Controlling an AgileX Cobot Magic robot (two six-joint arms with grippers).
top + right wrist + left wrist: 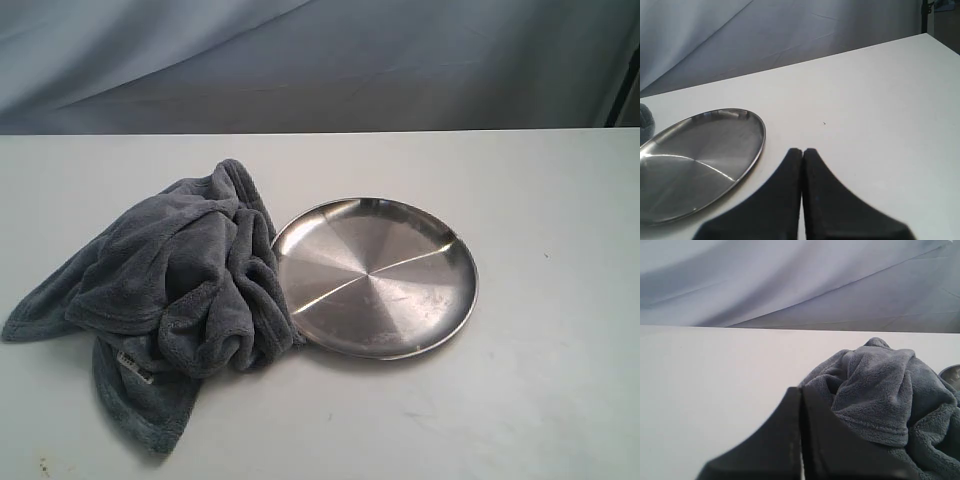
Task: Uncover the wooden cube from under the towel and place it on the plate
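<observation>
Jaws shut and empty on your left gripper point(801, 390) and right gripper point(802, 150), the left sits nearer the crumpled blue-grey fleece towel point(180, 290) toward the white bench's point(540, 200) left edge, presumably hiding the unseen wooden cube.

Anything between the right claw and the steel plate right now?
Nothing: in the right wrist view only bare white table separates the shut right claw from the round shiny stainless-steel plate.
</observation>
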